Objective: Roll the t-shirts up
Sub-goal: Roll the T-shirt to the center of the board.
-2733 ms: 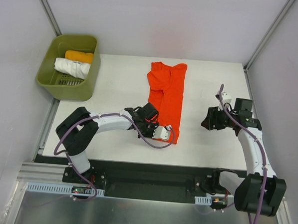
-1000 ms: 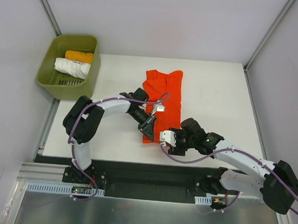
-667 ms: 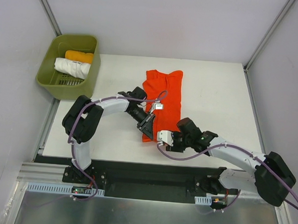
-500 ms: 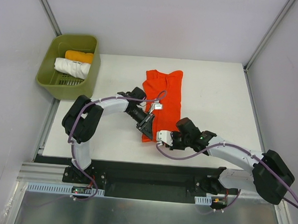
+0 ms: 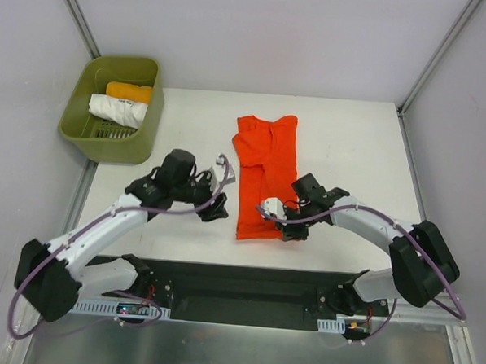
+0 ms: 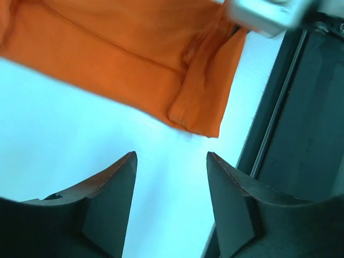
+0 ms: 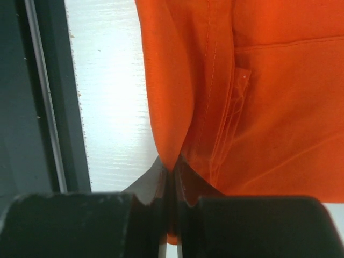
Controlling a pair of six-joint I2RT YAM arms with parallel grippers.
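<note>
Toward the near edge of the table (image 5: 358, 155) the right gripper (image 7: 173, 177) is pinched tight on the near right corner of the t-shirt (image 5: 264, 163), while the left gripper (image 6: 171, 161) hangs with jaws apart just left of the near left corner, touching nothing. The t-shirt lies folded into a narrow strip mid-table, its long axis running from near edge to far edge, so a roll would likely travel away along it

The left arm (image 5: 102, 232) and right arm (image 5: 371, 225) have white shells, black joints and looping purple cables (image 5: 11, 312). The left gripper (image 6: 171, 157) has matte black wedge fingers (image 6: 110, 193).
</note>
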